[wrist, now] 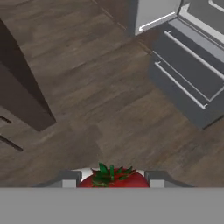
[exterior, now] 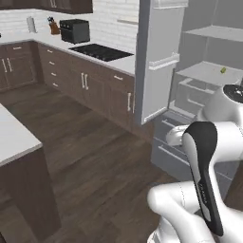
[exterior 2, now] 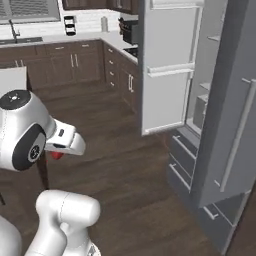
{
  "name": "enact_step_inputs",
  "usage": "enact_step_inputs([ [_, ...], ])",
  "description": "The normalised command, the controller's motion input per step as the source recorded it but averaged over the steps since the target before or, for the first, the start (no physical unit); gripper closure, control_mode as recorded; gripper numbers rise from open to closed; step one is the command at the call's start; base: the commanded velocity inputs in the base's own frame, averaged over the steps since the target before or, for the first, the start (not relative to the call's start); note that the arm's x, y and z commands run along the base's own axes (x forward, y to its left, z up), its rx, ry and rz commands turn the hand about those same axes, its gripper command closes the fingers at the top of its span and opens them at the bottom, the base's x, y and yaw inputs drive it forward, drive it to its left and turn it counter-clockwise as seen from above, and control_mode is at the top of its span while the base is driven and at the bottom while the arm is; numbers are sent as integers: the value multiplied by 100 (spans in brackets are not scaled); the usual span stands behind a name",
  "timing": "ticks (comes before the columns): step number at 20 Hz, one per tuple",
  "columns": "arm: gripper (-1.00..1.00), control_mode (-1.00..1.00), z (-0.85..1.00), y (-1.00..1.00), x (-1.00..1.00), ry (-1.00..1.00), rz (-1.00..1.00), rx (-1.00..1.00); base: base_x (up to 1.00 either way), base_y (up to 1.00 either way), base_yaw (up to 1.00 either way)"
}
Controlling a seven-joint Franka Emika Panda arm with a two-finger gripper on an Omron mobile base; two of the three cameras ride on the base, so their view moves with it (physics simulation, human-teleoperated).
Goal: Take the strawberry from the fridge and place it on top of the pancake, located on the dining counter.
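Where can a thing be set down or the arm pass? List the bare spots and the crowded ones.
Free: the dining counter, its white corner; the fridge shelf left of the small yellow item; the wood floor between counter and fridge drawers. Crowded: the wall counter, back corner, by toaster and knife block.

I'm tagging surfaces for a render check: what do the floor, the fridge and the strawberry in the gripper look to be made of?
Floor: dark brown wood planks, matte, with visible grain and plank seams. Fridge: smooth grey panels, likely painted or brushed metal, with pale bar handles; the flat shading leaves it open. Strawberry: glossy red skin with green leafy top, soft fruit by its look, sitting between the fingertips of the gripper.
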Motion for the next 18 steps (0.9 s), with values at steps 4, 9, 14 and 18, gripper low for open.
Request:
enact_step_inputs([
  [4, 100, 100, 0, 0, 0, 0, 0, 0, -46, 63, 47],
  [9, 100, 100, 0, 0, 0, 0, 0, 0, -23, 90, 41],
  [14, 100, 100, 0, 0, 0, 0, 0, 0, -2, 95, 39],
  [18, 100, 100, 0, 0, 0, 0, 0, 0, 1, 92, 37],
])
